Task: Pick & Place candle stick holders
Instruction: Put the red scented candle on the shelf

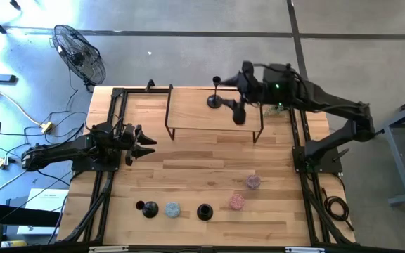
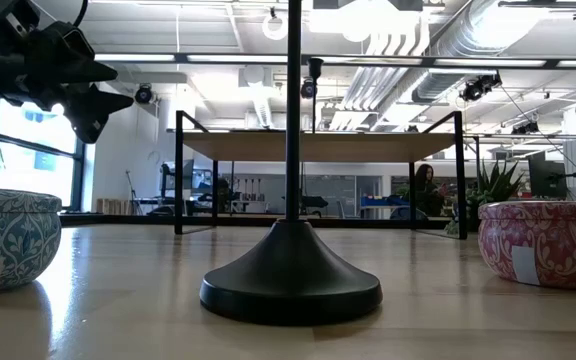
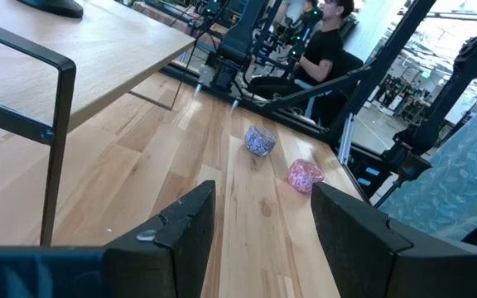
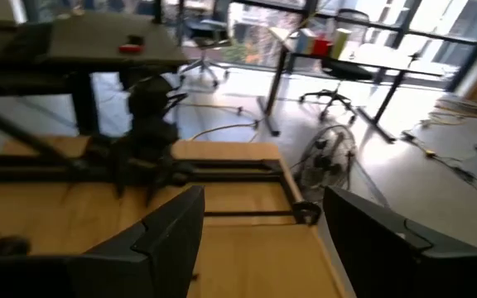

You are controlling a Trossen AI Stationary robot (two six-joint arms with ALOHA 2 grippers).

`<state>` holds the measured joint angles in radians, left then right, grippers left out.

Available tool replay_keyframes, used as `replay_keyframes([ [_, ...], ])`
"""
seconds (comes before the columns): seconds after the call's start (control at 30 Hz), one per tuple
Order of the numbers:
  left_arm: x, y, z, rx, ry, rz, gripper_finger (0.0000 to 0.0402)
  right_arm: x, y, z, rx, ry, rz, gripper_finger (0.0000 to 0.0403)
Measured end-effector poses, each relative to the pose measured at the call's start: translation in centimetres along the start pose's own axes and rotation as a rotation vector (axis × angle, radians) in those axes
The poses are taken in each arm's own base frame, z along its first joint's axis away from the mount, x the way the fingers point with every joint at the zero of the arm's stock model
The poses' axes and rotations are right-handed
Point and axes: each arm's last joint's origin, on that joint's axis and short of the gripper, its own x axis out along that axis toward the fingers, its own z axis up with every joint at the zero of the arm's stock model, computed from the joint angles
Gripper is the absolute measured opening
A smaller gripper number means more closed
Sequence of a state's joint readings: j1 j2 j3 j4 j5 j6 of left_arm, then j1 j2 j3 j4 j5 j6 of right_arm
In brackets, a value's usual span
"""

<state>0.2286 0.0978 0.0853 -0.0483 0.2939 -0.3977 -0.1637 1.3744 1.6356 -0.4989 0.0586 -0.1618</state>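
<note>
Black and slender, 1 candle stick holder (image 1: 215,97) stands upright on the raised wooden shelf (image 1: 188,105) at the far side of the table (image 1: 188,169), which reads as the drop-off spot. The right gripper (image 1: 240,112) hovers just beside it over the shelf; in the right wrist view its 2 fingers (image 4: 172,228) stand apart with nothing between them, so it looks to have no hold on anything. 2 more holders wait at the near edge: one (image 1: 204,211) between the blue tin (image 1: 172,209) and a pink tin (image 1: 237,202), the other (image 1: 147,208) just beside the blue tin. A purple tin (image 1: 252,181) sits farther in. The left gripper (image 1: 143,143) waits above the table's left side, jaws apart and empty, probably kept clear of the right arm's work.

From table height, the nearest holder (image 2: 290,275) fills the middle and its cup is cut off above. Whether the shelf holder is fully settled I cannot tell from above. A person (image 3: 317,45) sits beyond the table.
</note>
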Motion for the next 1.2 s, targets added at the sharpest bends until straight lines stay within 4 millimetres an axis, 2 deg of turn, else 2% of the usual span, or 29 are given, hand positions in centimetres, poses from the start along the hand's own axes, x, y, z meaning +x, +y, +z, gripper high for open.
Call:
replay_keyframes([
  [0.2, 0.0, 0.0, 0.0, 0.001, -0.002, -0.001, 0.0198, -2.0, 2.7, -0.4, 0.023, 0.096, 0.111, 0.0243],
  [0.5, 0.0, 0.0, 0.0, -0.003, -0.002, -0.001, 0.0198, -3.0, 6.2, -2.5, 0.053, 0.345, 0.231, 0.0243],
  [0.7, 0.0, 0.1, 0.1, -0.003, -0.012, 0.024, 0.0198, -3.5, 7.2, -2.8, 0.114, 0.395, 0.248, 0.0243],
  [0.87, 0.0, 0.1, 0.0, -0.005, -0.015, 0.039, 0.0198, -3.7, 8.0, -2.7, 0.100, 0.393, 0.286, 0.0243],
  [1.2, 0.0, 0.1, 0.0, -0.006, -0.010, 0.042, 0.0198, -3.7, 8.1, -2.6, 0.102, 0.386, 0.284, 0.0250],
])
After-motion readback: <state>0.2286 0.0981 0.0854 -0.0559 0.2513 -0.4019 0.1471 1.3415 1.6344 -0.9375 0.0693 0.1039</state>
